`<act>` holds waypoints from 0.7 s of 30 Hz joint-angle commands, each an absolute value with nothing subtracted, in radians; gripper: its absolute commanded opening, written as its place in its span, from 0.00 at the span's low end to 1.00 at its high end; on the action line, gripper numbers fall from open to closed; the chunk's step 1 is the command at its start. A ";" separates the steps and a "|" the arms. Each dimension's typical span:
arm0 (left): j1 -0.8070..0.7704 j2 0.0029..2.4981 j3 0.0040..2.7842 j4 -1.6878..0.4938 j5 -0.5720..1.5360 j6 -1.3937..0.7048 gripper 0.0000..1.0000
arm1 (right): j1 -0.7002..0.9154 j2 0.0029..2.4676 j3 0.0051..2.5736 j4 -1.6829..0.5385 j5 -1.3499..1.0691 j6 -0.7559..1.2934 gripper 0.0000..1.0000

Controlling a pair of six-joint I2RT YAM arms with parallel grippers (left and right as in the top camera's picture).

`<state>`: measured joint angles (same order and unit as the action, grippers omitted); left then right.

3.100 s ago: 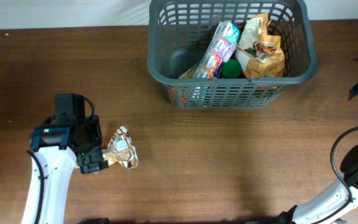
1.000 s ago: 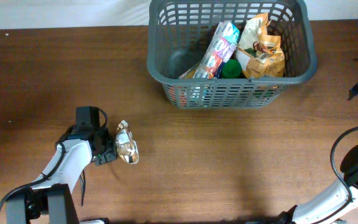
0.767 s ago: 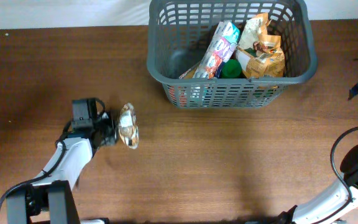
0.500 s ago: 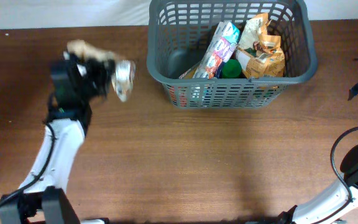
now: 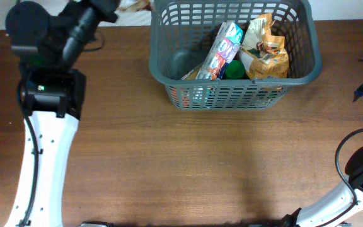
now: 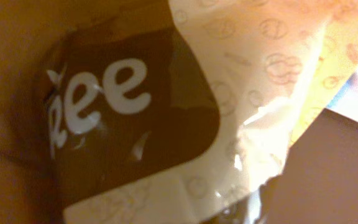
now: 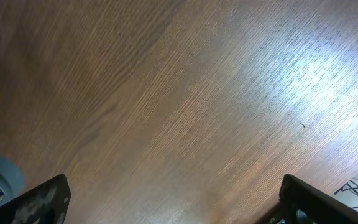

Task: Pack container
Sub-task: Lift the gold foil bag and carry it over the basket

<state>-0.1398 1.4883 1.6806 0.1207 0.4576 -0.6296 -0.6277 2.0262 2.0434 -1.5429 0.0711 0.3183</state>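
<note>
The left jaws pinched a packet (image 6: 166,124) high over the bench's (image 5: 200,164) far left, just left of the basket (image 5: 232,96) at the far middle. The right jaws hung spread, near right. Released there, the packet would likely fall outside the rim.

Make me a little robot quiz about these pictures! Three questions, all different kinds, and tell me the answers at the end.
1. True or false: the gray basket is empty.
2. Which arm is holding the snack packet up in the air? A) left B) right C) neither
3. What colour is the round thing lying between the bags in the basket?

Key:
1. False, it already has bags in it.
2. A
3. Green
</note>
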 commanded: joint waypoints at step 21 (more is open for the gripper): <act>-0.319 2.064 2.348 -0.602 0.553 -0.203 0.02 | -0.629 2.022 2.038 -1.544 0.080 0.331 0.99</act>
